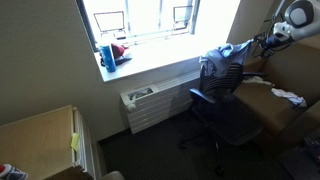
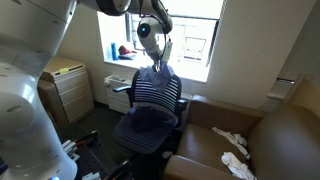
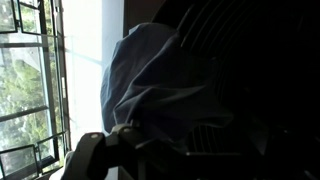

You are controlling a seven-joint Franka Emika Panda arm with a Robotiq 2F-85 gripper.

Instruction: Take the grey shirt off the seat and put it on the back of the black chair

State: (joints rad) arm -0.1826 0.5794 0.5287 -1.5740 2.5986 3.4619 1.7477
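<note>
The black chair (image 1: 222, 105) stands by the window, and its mesh backrest (image 2: 157, 90) faces the camera in an exterior view. The grey shirt (image 1: 222, 55) is draped over the top of the backrest. It shows as a bluish fold (image 2: 153, 69) and fills the wrist view as a pale grey bundle (image 3: 140, 80) beside the mesh. My gripper (image 2: 161, 55) hangs just above the backrest's top edge, close to the shirt, with its fingers apart. It comes in from the arm side (image 1: 256, 43). The seat (image 2: 146, 128) is dark. My own fingers show at the bottom of the wrist view.
A tan armchair (image 2: 265, 135) stands right beside the chair with two small white cloths (image 2: 233, 160) on its cushion. The window sill (image 1: 150, 50) holds a blue cup (image 1: 107, 54) and a red thing. A radiator (image 1: 150, 105) and a wooden cabinet (image 1: 40, 140) line the wall.
</note>
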